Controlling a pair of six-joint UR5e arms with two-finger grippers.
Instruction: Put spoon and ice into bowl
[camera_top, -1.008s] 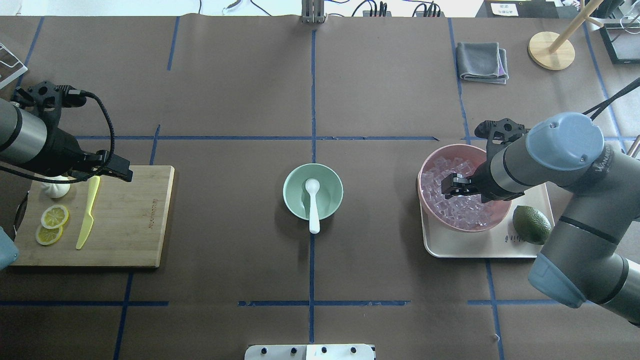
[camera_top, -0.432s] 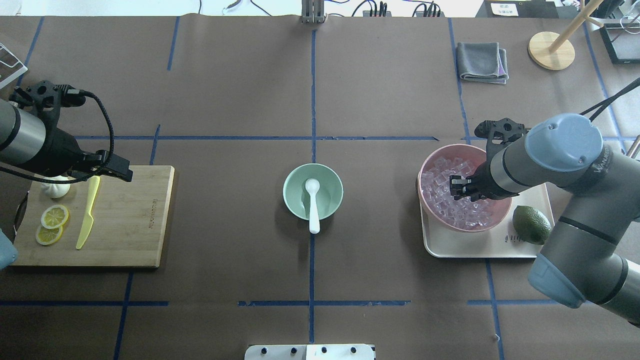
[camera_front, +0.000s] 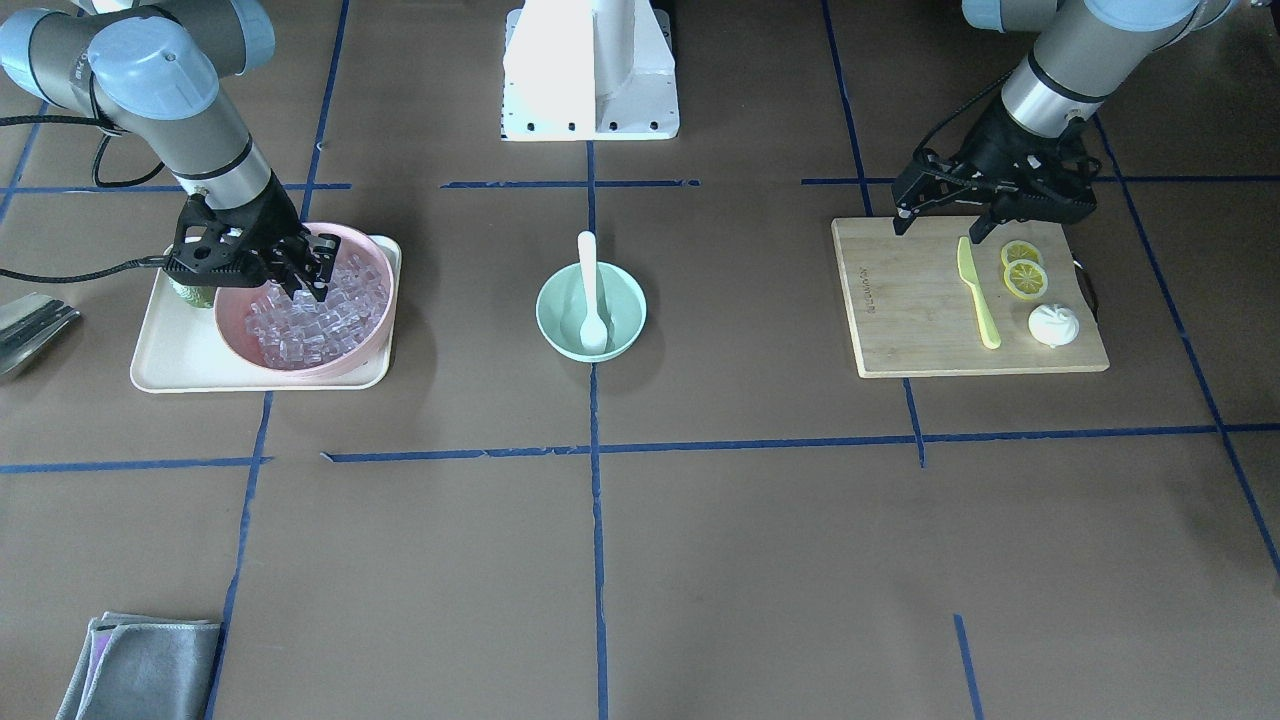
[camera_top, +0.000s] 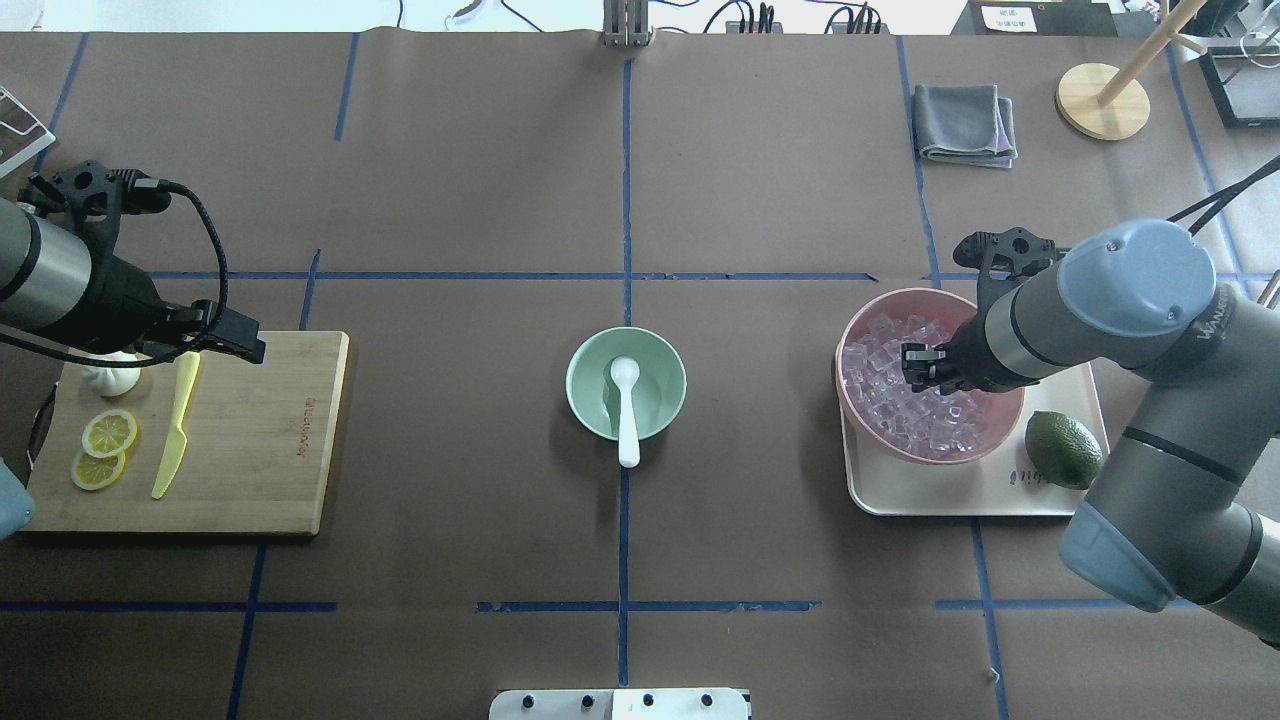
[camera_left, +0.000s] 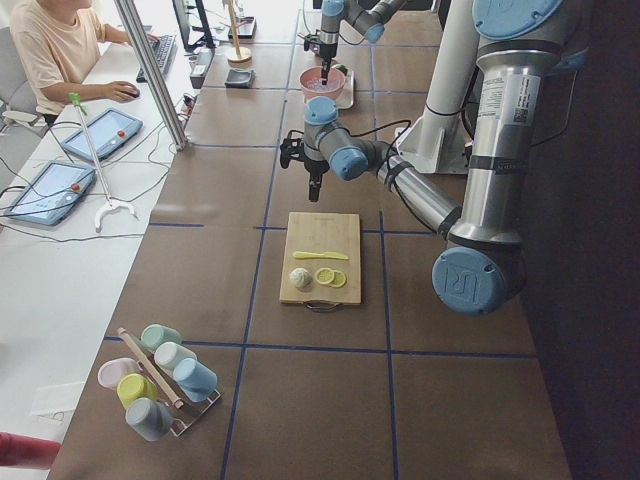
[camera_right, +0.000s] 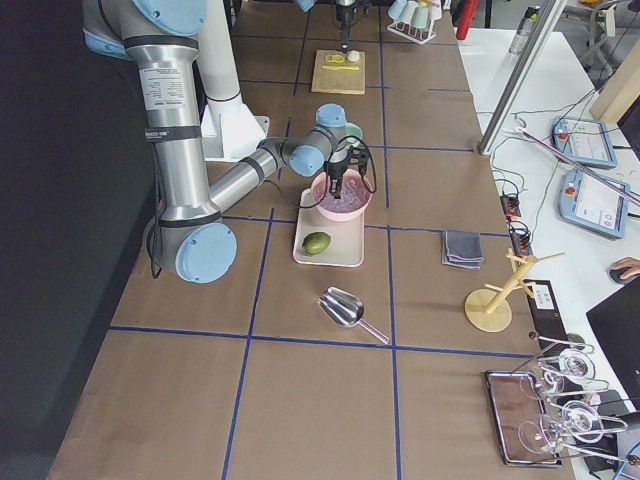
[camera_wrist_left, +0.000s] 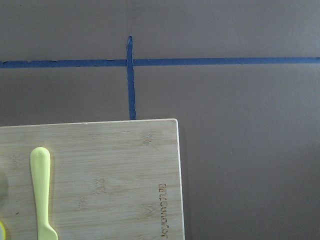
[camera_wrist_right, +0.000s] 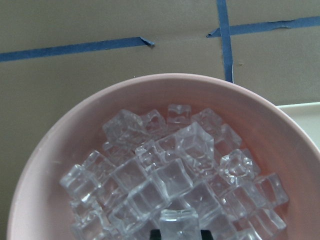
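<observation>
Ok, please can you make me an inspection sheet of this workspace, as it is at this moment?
Surface: table under brown paper with blue tape lines.
Job's things: spoon lies in the mint-green bowl, handle over the rim; ice all in the pink bowl, none seen in the mint-green one.
Clutter: cutting board with knife and lemon slices; tray with avocado; grey cloth; metal scoop; cup rack.
Grippers: right claw down in the pink bowl, apparently closed on one cube of ice; left claw above the board, wide open.
Cables: black cable looped at the left wrist.
Surroundings: person seated at a side desk.
</observation>
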